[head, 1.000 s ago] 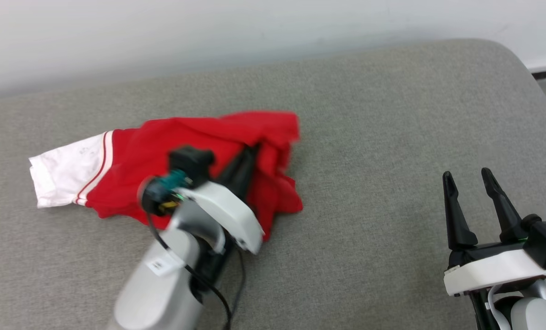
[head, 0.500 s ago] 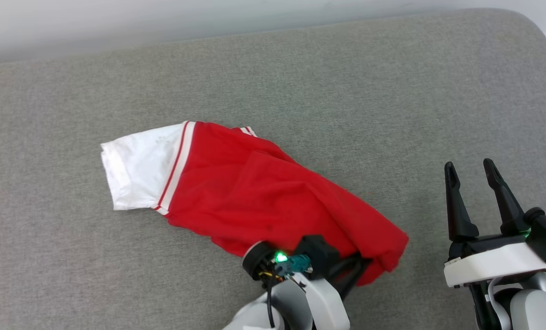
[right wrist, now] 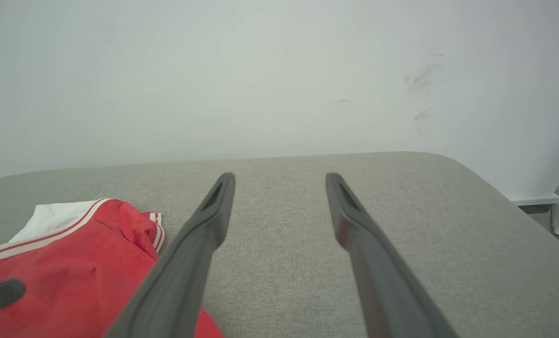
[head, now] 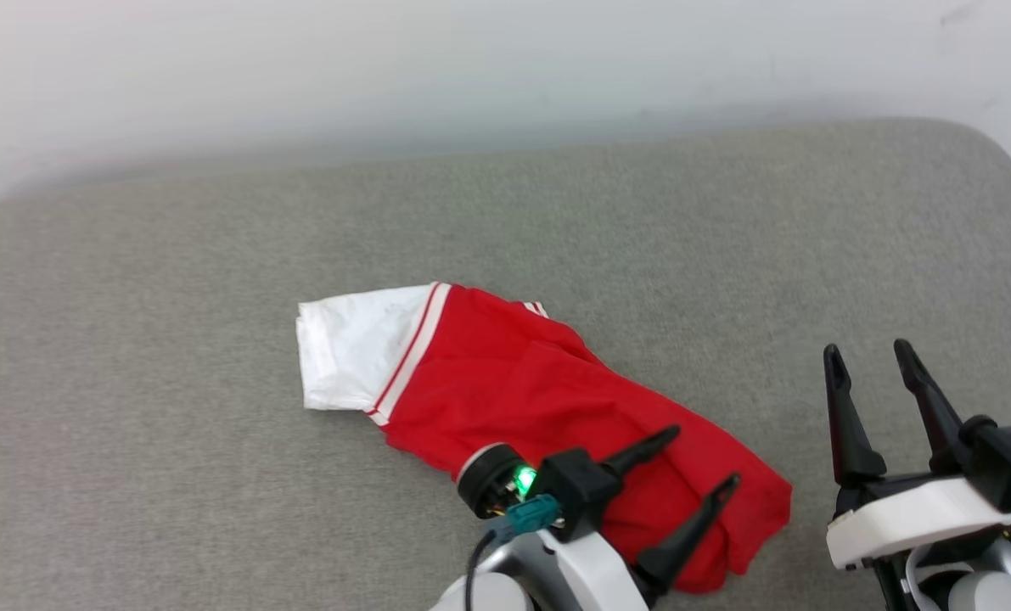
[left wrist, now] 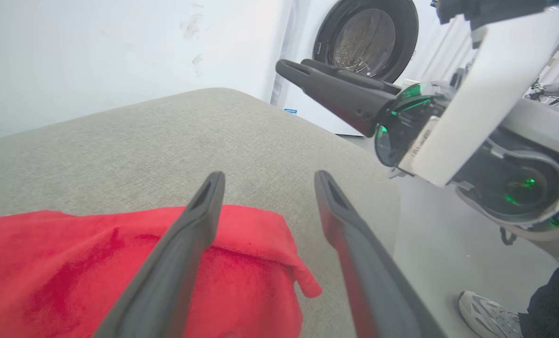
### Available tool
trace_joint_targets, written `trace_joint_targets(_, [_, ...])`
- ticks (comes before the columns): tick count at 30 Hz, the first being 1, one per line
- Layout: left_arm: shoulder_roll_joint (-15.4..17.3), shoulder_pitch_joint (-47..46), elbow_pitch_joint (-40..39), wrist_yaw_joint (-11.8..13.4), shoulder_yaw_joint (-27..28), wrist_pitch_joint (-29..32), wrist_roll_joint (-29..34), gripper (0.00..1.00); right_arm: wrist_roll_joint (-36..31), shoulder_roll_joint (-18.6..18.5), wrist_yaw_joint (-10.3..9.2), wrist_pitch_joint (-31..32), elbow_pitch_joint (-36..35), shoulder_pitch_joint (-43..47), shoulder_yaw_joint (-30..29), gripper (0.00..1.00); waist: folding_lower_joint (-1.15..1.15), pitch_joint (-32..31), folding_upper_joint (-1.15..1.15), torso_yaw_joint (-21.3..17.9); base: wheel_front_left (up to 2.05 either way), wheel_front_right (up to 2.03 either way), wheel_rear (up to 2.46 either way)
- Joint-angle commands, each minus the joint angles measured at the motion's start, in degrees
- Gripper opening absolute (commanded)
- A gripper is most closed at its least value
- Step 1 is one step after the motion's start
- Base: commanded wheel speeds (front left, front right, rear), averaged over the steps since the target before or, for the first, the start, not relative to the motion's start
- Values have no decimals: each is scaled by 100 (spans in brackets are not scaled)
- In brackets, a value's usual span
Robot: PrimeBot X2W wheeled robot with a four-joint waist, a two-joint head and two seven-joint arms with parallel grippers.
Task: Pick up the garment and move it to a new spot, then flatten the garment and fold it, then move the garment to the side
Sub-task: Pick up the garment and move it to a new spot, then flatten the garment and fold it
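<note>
Two left claw point(head: 704, 456) fingers point(head: 645, 448) newly apart over garment point(head: 505, 382).

Looks along the right gripper point(right wrist: 280, 177), spread wide over the grey cushion point(right wrist: 401, 225). Catches the garment point(right wrist: 72, 253) lying near left, red body, white sleeve farther back. Meets white wall point(right wrist: 260, 70) beyond.

Left gripper point(head: 704, 456), right gripper point(head: 866, 348), each two long tapered black fingers point(head: 845, 416), white wrist shell point(head: 912, 513), teal connector point(head: 526, 515), green indicator light point(head: 522, 479), black cable point(head: 471, 564).

Bright, even, soft light; sharp frames, wrist views bowed at edges.
</note>
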Motion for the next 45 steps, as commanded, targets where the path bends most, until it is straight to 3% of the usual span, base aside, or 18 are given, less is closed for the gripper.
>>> trace_joint_targets(1, [64, 100, -55, 67, 64, -136, 28, 100, -46, 8, -6, 43, -45, 111, -9, 100, 0, -242, 0, 179, 0, 0, 0])
trace_joint_targets(8, [224, 342, -128, 586, 721, -610, -142, 100, -75, 8, -6, 265, -201, 451, -84, 100, 0, -642, 0, 427, 0, 0, 0])
trace_joint_targets(16, [680, 628, -70, 1251, 1699, -801, -92, 100, -45, 8, -6, 404, -349, 690, -80, 100, 0, -714, 0, 556, 0, 0, 0])
trace_joint_targets(23, [1035, 976, -41, 1561, 2401, -837, -53, 100, -53, 8, -6, 467, -423, 821, -142, 100, 0, -744, 0, 606, 0, 0, 0])
trace_joint_targets(32, [1463, 1671, -266, 1579, 3175, -836, -29, 100, -31, 8, -6, 581, -555, 987, -215, 100, 0, -801, 0, 674, 0, 0, 0])
trace_joint_targets(45, [1539, 1910, -513, 1388, 3170, -830, -7, 100, 5, 8, -6, 698, -684, 1068, -253, 100, 0, -824, 0, 699, 0, 0, 0])
